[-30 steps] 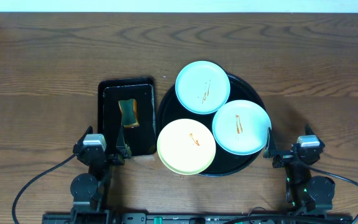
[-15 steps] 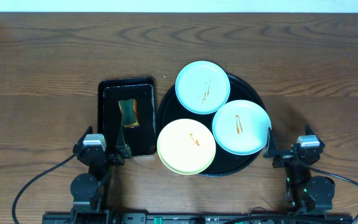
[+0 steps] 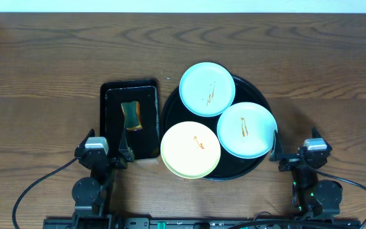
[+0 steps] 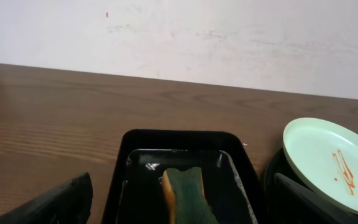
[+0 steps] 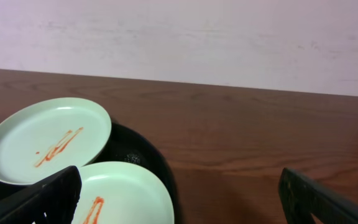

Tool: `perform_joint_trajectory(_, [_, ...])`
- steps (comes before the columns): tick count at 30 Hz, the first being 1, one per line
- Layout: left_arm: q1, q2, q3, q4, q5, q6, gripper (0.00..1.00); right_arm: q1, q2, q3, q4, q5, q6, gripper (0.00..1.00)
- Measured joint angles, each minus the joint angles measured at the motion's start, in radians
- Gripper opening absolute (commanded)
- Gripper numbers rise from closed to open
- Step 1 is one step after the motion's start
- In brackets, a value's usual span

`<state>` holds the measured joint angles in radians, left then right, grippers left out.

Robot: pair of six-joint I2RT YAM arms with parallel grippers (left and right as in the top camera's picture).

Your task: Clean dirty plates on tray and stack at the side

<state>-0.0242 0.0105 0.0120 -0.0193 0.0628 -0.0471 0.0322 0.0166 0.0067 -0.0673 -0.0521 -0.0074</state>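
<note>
My left gripper point(image 3: 102, 154) has its fingers point(image 4: 55, 202) spread wide with nothing between them, and it hangs well above the tabletop point(image 3: 43, 76) off the near left of the round black tray point(image 3: 254, 94). My right gripper point(image 3: 302, 158) is just as wide and just as empty, its fingers point(image 5: 42, 199) parked just off the tray's near right rim. Between my left gripper and the tray sits a small rectangular black tray point(image 3: 113, 89) with a green and yellow sponge point(image 3: 131, 115) lying in it, just beside the round tray's left rim. All three plates rest on the round tray, each with a thin orange smear. The yellow plate point(image 3: 190, 150) hangs over its near left rim, one mint plate point(image 3: 207, 89) overhangs its far rim, and the other mint plate point(image 3: 246, 130) lies at its right side, nearest my right fingers.
</note>
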Motion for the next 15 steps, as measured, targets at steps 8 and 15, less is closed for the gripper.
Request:
perform_joint_trajectory(8, [0.000,0.000,0.000,0.000,0.000,0.000,0.90,0.000,0.000,0.000,0.000,0.000,0.000,0.99])
perform_joint_trajectory(15, [0.000,0.000,0.000,0.000,0.000,-0.005,0.90,0.000,0.000,0.000,0.000,-0.001,0.010,0.99])
